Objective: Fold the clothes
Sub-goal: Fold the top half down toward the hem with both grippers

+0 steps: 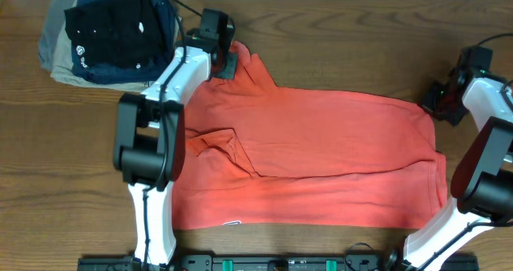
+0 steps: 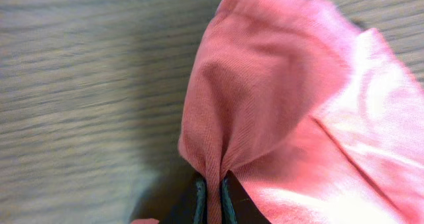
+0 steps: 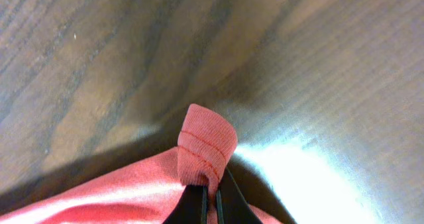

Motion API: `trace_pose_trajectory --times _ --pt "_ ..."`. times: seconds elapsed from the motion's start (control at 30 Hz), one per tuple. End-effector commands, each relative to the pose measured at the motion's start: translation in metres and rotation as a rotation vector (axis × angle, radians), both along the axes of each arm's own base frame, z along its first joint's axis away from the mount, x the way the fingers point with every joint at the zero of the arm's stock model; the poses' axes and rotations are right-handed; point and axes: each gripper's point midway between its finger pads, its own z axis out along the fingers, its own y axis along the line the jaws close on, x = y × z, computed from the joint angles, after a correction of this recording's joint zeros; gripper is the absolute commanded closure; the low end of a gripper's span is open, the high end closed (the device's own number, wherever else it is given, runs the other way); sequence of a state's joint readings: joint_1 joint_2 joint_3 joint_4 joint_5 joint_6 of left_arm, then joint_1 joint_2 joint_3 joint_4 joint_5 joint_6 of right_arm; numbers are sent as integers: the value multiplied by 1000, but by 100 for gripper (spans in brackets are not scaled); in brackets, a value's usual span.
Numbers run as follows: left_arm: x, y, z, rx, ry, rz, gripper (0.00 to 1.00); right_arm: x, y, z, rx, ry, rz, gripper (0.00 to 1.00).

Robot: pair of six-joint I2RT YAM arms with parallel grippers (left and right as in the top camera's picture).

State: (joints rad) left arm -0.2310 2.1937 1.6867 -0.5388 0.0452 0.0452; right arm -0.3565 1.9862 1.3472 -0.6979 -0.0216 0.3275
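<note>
The clothes are one coral-red T-shirt (image 1: 321, 159), spread across the wooden table. At the shirt's far left corner my left gripper (image 1: 227, 62) is shut on a pinch of the cloth. Seen from the left wrist, a ridge of red fabric (image 2: 252, 98) rises from between the left gripper (image 2: 213, 201) and its two dark fingers. My right gripper (image 1: 437, 103) is shut on the far right corner. In the right wrist view a stitched hem fold (image 3: 205, 144) stands up out of the right gripper (image 3: 211, 207).
A pile of folded dark and khaki garments (image 1: 108, 34) lies at the far left corner of the table, just left of my left arm. Bare wood (image 1: 361, 38) runs along the far side behind the shirt.
</note>
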Motion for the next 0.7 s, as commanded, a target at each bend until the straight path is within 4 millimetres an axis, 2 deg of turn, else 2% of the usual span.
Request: trace_pose_trajectory --times 0.0,0.07,0.3,0.47,0.67 --pt "-4 5 41 -11 -46 24 90 1 -10 10 -10 8 -67 99" --pt "-12 7 48 -6 -29 24 94 -5 -11 12 2 32 -93 99" --pt "-39 13 70 3 24 30 94 -25 -19 17 33 95 -164 99" --pt "-66 20 85 -16 92 115 94 -41 -21 16 59 149 -209 99" --pt "-103 28 92 8 203 139 94 -49 -27 25 60 147 -232 99"
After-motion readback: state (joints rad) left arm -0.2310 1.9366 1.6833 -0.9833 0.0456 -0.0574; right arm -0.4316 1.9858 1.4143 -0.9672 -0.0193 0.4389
